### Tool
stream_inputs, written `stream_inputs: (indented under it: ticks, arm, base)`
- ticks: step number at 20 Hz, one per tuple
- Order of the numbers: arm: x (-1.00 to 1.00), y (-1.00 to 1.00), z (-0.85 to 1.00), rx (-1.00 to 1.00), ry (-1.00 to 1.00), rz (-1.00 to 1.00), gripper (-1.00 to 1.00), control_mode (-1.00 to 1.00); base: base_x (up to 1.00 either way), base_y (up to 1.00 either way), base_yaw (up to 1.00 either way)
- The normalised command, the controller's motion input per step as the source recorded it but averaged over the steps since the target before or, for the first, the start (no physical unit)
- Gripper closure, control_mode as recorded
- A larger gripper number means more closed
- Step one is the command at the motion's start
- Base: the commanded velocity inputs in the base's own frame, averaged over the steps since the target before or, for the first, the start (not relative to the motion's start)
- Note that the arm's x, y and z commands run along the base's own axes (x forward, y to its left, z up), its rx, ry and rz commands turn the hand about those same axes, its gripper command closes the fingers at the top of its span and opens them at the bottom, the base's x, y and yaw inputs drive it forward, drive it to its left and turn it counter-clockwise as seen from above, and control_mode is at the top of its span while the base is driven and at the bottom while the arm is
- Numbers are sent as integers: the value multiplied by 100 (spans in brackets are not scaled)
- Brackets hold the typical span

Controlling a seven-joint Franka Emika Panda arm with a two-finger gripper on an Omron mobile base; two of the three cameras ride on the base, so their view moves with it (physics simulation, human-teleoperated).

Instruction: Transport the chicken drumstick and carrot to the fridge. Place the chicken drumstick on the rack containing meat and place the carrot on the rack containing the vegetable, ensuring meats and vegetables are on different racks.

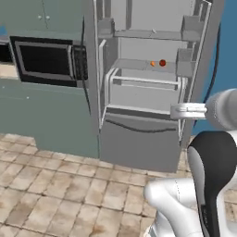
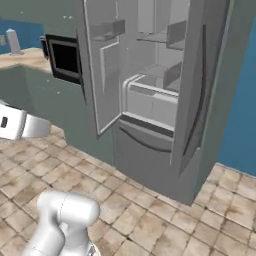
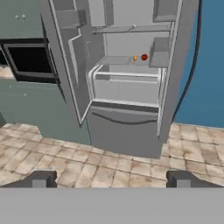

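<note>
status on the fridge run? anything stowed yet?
Done: the fridge stands open, both doors swung wide. On its lower shelf lie a small orange item and a dark red one, side by side; too small to tell whether they are the carrot and drumstick or the stock already there. In hand: nothing; the hand is open and empty, back from the fridge. Left: cannot confirm either placement from here.

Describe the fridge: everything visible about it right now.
The fridge is a tall grey-steel unit standing on the tiled floor beside the black-fronted wall oven. Both upper doors are swung open, showing door bins and a pale grey interior with flat shelves and a clear drawer beneath them. A small orange item and a small dark red item sit together on the lower shelf. The bottom drawer is closed. The open gripper faces it from a distance, touching nothing.
</note>
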Motion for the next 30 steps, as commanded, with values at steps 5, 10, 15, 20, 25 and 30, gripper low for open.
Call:
stream_inputs:
  ticks: [5,10,15,20,25,30]
  arm:
    - [0,0,0,0,0,0,-100,100]
    - [0,0,0,0,0,0,-100,100]
    - [0,0,0,0,0,0,-100,100]
    - [0,0,0,0,0,0,-100,100]
    - [0,0,0,0,0,0,-100,100]
    - [0,0,0,0,0,0,-100,100]
  base:
    - [-23,-7,100]
    - [-19,-1,100]
    - [-39,-24,93]
    - [-100,-51,39]
    - [-100,27,9]
    - [-100,65,0]
